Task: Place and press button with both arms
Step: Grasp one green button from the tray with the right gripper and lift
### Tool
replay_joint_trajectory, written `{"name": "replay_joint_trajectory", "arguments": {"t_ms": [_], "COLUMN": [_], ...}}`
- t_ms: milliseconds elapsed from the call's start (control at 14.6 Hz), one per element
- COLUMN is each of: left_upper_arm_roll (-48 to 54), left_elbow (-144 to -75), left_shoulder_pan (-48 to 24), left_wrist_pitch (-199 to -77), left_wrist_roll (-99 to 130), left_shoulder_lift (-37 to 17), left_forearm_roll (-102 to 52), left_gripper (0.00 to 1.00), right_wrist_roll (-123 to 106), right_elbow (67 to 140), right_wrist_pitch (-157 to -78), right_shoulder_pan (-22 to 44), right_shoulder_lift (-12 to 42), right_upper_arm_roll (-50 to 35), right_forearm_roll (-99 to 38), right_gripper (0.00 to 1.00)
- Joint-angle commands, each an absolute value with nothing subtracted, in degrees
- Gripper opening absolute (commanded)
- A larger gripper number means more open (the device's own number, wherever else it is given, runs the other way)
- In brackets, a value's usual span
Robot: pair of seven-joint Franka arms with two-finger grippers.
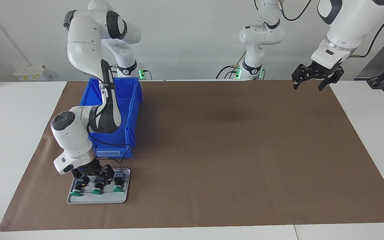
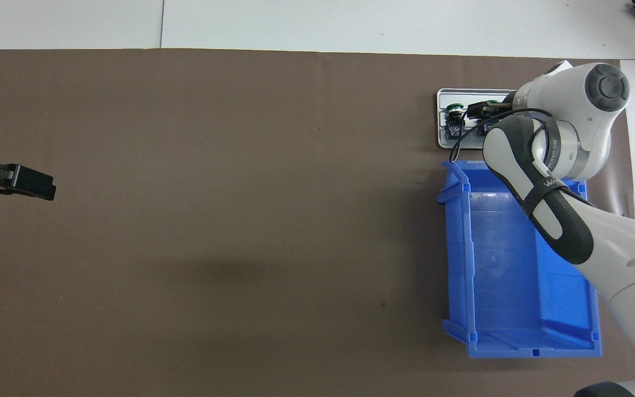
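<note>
Three green-capped buttons lie side by side on a small grey tray (image 1: 95,200): one toward the table's end (image 1: 76,191), a middle button (image 1: 97,190) and a third (image 1: 118,187). My right gripper (image 1: 93,177) is lowered onto the tray, open, with its fingers straddling the black body of the middle button. In the overhead view the right arm covers most of the tray (image 2: 442,141); one button (image 2: 453,111) shows beside the right gripper (image 2: 480,110). My left gripper (image 1: 313,81) (image 2: 36,186) hangs open and empty over the mat's edge at the left arm's end, waiting.
A blue bin (image 1: 132,96) (image 2: 516,275) stands on the brown mat (image 1: 228,150), right beside the tray and nearer to the robots; the right arm reaches over it. White tabletop borders the mat on three sides.
</note>
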State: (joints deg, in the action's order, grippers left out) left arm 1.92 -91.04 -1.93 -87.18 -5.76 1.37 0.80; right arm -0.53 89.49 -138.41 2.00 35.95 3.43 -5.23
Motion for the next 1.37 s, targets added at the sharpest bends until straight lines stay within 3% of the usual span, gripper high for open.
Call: {"name": "replay_joint_trajectory", "arguments": {"t_ms": [0,137,205,341,478,888,1298], "left_upper_arm_roll": [2.0,2.0,2.0,2.0,2.0,2.0,2.0], "left_elbow": [-93.0,-92.9,-92.9,-92.9,-92.9,-92.9,-92.9], "left_shoulder_pan": [-1.6,-1.6,-1.7,-1.7,-1.7,-1.6,-1.7], "left_wrist_pitch": [-87.1,-87.1,-87.2,-87.1,-87.1,-87.2,-87.2], "left_wrist_roll": [-6.1,-6.1,-6.1,-6.1,-6.1,-6.1,-6.1], "left_shoulder_lift": [3.2,3.1,3.1,3.1,3.2,3.2,3.2], "left_forearm_roll": [1.8,1.8,1.8,1.8,1.8,1.8,1.8], "left_gripper": [1.0,1.0,1.0,1.0,1.0,1.0,1.0], "right_wrist_roll": [-3.3,-3.6,-3.7,-5.3,-6.2,-2.6,21.7], "right_elbow": [93.1,93.1,93.2,93.2,93.2,89.2,71.3], "right_wrist_pitch": [-140.1,-140.2,-140.1,-140.4,-140.1,-136.3,-108.8], "right_shoulder_pan": [1.1,1.1,1.1,0.4,-0.2,1.1,6.3], "right_shoulder_lift": [34.5,34.5,34.4,34.7,34.8,33.2,29.3], "right_upper_arm_roll": [2.5,2.5,2.5,2.5,2.5,2.8,3.2], "right_forearm_roll": [-6.2,-6.3,-6.3,-6.2,-6.3,-5.4,2.5], "right_gripper": [0.96,0.9,0.81,0.49,0.0,0.0,0.0]}}
